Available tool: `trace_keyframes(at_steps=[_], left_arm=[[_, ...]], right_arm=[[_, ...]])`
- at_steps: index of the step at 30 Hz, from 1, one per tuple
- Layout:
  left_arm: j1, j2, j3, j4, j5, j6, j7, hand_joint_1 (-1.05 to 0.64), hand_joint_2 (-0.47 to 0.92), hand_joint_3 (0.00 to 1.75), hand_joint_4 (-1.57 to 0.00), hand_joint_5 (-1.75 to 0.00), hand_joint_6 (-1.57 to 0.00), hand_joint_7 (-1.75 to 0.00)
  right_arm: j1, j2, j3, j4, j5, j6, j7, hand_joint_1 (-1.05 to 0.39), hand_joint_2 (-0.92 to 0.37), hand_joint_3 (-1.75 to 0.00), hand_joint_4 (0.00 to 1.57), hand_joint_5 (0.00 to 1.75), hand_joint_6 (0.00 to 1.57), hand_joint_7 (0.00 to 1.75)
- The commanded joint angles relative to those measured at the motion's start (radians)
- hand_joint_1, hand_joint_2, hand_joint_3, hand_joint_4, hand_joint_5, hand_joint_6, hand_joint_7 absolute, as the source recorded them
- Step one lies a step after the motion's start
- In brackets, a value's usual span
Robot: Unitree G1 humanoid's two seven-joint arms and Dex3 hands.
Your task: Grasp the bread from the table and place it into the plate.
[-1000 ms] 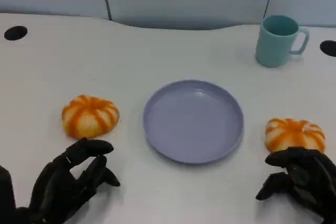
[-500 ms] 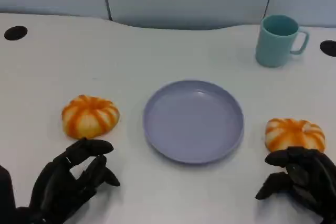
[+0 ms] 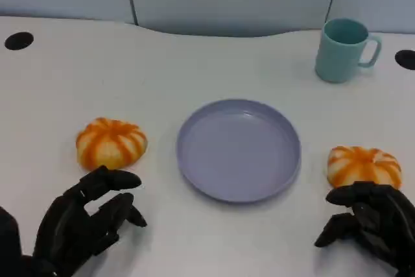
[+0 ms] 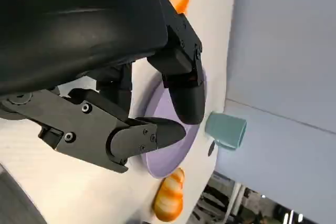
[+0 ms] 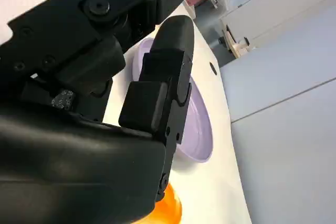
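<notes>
Two breads, one plate, one cup, two robot hands on the white bench.

From the head view, one bread (image 3: 111, 143) lies left of the purple plate (image 3: 238, 150) and a second bread (image 3: 363, 166) lies right of it, both outside the plate; one teal cup (image 3: 343, 50) stands far right. The left robot hand (image 3: 84, 220) is loosely curled and holds nothing, just near the first bread. The right robot hand (image 3: 368, 222) has loosely curled fingers holding nothing, close before the second bread. The left wrist view shows the plate, the cup and both breads; the right wrist view shows the plate and one bread.

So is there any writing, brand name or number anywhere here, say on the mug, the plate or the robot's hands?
None can be read. The teal mug, purple plate, both breads and the black hands show no lettering.
</notes>
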Motion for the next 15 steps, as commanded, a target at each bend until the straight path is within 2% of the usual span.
trace_keyframes(at_steps=[1, 4, 5, 8, 11, 13, 15], left_arm=[[0.014, 0.05, -0.041, -0.026, 0.127, -0.176, 0.036, -0.39, 0.9, 0.23, -0.33, -1.27, -0.43, -0.71], [0.015, 0.07, -0.062, -0.037, 0.175, -0.248, 0.051, -0.37, 0.92, 0.17, -0.26, -1.11, -0.43, -0.48], [0.018, 0.083, -0.07, -0.047, 0.221, -0.281, 0.081, -0.37, 0.92, 0.17, -0.25, -1.1, -0.44, -0.46], [0.031, 0.117, -0.094, -0.103, 0.346, -0.323, 0.176, -0.46, 0.92, 0.06, -0.24, -0.91, -0.48, -0.23], [0.033, 0.144, -0.114, -0.143, 0.426, -0.346, 0.238, -0.49, 0.91, 0.02, -0.2, -0.86, -0.49, -0.15], [0.024, 0.178, -0.128, -0.173, 0.504, -0.379, 0.287, -0.45, 0.91, 0.01, -0.09, -0.85, -0.44, -0.08], [0.011, 0.22, -0.135, -0.199, 0.611, -0.415, 0.355, -0.39, 0.9, 0.0, -0.06, -0.85, -0.4, -0.04]], right_arm=[[0.016, -0.003, 0.004, -0.025, -0.001, 0.0, -0.005, -0.97, -0.7, 0.0, 1.57, 0.38, 1.52, 0.01], [0.018, -0.001, 0.006, -0.032, 0.007, 0.01, 0.001, -0.95, -0.7, 0.0, 1.57, 0.37, 1.52, 0.0], [0.019, 0.0, 0.006, -0.035, 0.009, 0.015, 0.0, -0.95, -0.7, 0.0, 1.57, 0.37, 1.52, 0.0], [0.024, 0.001, 0.008, -0.048, 0.009, 0.022, -0.006, -0.94, -0.69, 0.0, 1.57, 0.36, 1.52, 0.0], [0.029, -0.001, 0.01, -0.057, 0.006, 0.025, -0.009, -0.95, -0.7, 0.0, 1.57, 0.35, 1.51, 0.0], [0.032, -0.003, 0.012, -0.061, 0.002, 0.023, -0.012, -0.95, -0.7, 0.0, 1.57, 0.35, 1.51, 0.0], [0.033, -0.004, 0.01, -0.063, 0.003, 0.024, -0.014, -0.95, -0.7, 0.0, 1.57, 0.35, 1.51, 0.0]])
